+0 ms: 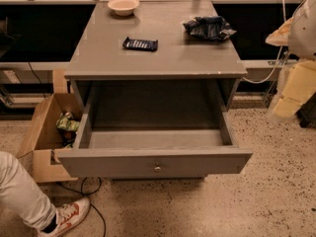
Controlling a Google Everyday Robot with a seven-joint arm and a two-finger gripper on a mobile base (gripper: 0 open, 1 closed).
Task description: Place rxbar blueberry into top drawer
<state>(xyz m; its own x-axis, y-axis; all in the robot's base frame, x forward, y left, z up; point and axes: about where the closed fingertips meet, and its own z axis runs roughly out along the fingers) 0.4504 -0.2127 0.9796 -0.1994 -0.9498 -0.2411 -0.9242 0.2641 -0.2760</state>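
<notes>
The rxbar blueberry (140,44), a small flat dark blue bar with pale lettering, lies on the grey cabinet top (163,58), left of centre. The top drawer (154,163) is pulled wide open below it, with a small round metal knob (157,168) on its front, and nothing shows inside. My gripper (292,89) shows as pale arm parts at the right edge, beside the cabinet, higher than its top and far from the bar.
A wrinkly dark blue bag (209,27) lies at the back right of the top and a pale bowl (123,6) at the back. A brown cardboard box (45,132) stands left of the drawer. A person's leg and shoe (66,216) are at the lower left.
</notes>
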